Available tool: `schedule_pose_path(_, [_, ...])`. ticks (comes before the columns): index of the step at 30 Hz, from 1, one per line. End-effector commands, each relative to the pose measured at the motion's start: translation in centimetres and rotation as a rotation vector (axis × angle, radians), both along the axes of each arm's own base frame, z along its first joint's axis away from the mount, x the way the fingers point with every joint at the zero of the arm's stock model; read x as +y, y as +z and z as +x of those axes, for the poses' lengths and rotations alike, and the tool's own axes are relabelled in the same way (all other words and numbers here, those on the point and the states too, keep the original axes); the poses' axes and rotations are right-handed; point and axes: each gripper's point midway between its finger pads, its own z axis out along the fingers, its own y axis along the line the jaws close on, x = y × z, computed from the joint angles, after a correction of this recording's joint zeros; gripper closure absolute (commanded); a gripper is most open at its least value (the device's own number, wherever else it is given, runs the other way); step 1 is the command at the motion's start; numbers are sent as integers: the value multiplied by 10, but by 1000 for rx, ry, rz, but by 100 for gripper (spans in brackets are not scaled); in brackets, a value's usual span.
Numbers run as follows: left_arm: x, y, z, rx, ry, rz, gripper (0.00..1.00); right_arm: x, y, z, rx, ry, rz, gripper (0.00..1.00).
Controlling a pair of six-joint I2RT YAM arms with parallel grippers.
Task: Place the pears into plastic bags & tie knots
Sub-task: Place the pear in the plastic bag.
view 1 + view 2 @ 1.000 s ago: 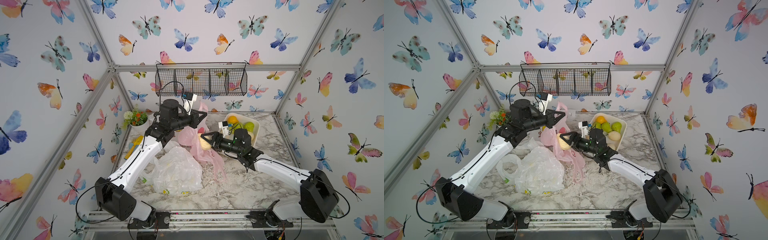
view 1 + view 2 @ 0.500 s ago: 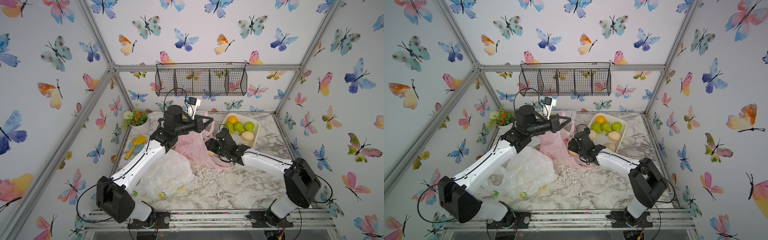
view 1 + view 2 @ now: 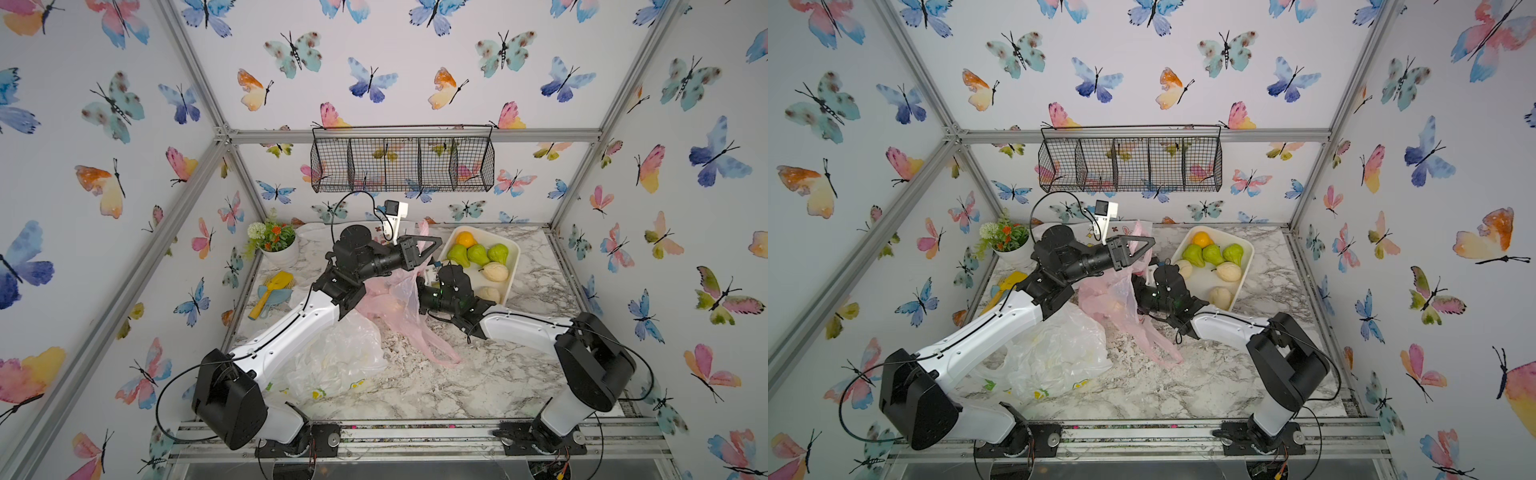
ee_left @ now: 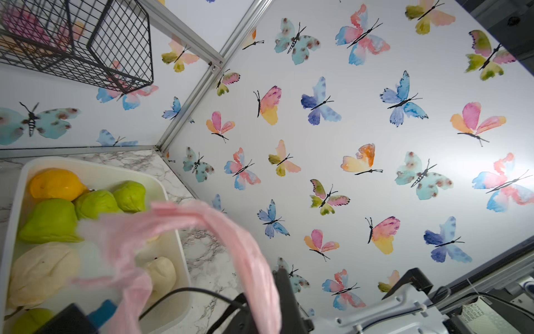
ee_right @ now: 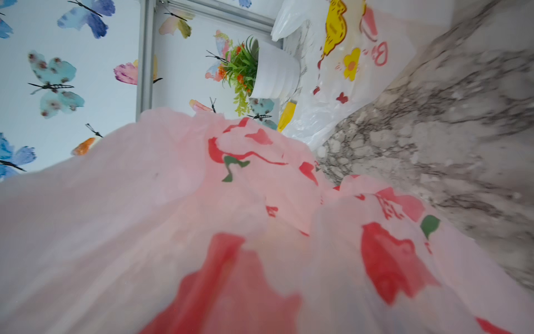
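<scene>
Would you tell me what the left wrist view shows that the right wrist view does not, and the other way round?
Only the left wrist view: the white tray holding green pears, cream pears and an orange fruit, plus the wire basket. Only the right wrist view: the potted plant, the doodle-print bag and a yellow scoop. Both: the pink bag, the marble tabletop and the butterfly walls.

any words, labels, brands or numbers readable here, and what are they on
No text can be read.
pink bag: red print, blurred, unreadable.
doodle bag: drawings only, no legible words.
small printed label beside the left arm's wrist: too small to read.
</scene>
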Motion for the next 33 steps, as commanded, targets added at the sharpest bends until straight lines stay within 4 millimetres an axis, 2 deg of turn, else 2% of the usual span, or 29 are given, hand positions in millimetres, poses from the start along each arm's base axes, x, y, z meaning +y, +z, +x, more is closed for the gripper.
schedule_pose_path(1, [6,33,-12,-8,5,-161,100,7,-2,4,36,-1,75,43])
schedule_pose_path(4, [12,38,-16,20,25,-211,100,-25,-69,23,100,-147,-188,43])
schedule_pose_path(6, [19,40,-16,42,55,-235,100,-53,-93,33,78,-237,-421,41])
schedule_pose_path(8, [25,42,-19,55,69,-240,100,-81,-100,39,26,-286,-656,39])
schedule_pose_path(10, [28,39,-19,61,84,-224,100,-94,-94,44,-49,-285,-774,36])
schedule_pose_path(12, [31,29,-15,65,104,-193,100,-98,-92,47,-114,-235,-876,30])
schedule_pose_path(14, [36,16,-6,78,119,-169,100,-102,-103,45,-115,-148,-997,24])
schedule_pose_path(17, [48,-5,10,104,153,-136,100,-95,-121,40,-113,-43,-1030,16])
schedule_pose_path(19, [55,-16,20,110,172,-111,100,-84,-116,39,-150,9,-987,9])
schedule_pose_path(20, [60,-22,25,115,190,-96,100,-76,-106,40,-184,33,-954,2])
schedule_pose_path(21, [64,-26,30,117,206,-82,100,-71,-96,41,-209,51,-935,2])
schedule_pose_path(24, [74,-37,42,120,247,-45,100,-63,-53,39,-280,100,-901,2])
schedule_pose_path(26, [77,-45,50,124,268,-7,100,-71,-21,37,-315,86,-888,2])
schedule_pose_path(28, [79,-54,57,127,287,45,100,-90,9,37,-355,31,-861,2])
schedule_pose_path(30, [84,-63,66,125,330,102,100,-126,28,40,-358,-45,-861,4])
schedule_pose_path(32, [86,-70,71,121,352,140,100,-171,27,52,-328,-138,-912,7])
schedule_pose_path(33, [86,-75,73,127,354,152,100,-200,16,61,-295,-197,-955,8])
